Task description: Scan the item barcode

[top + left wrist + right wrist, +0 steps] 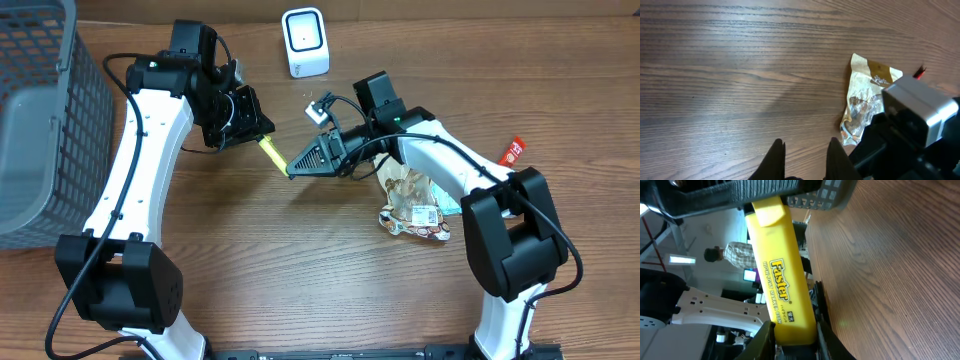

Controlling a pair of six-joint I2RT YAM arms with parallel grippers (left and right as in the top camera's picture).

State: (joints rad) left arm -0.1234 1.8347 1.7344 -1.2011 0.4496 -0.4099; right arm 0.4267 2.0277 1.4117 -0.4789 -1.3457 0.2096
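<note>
Pinching one end of the yellow highlighter (272, 152) w/ a finger pressed on each side, the R gripper (292, 170) held it off the table, while the L gripper (262, 138) was clamped on the opposite end, so the pen spanned btwn both arms near mid-table. The white scanner (305, 42) stood well apart at the far edge. A snack packet (415, 208) lay by the R arm, and a grey basket (40, 110) sat on the L side.
</note>
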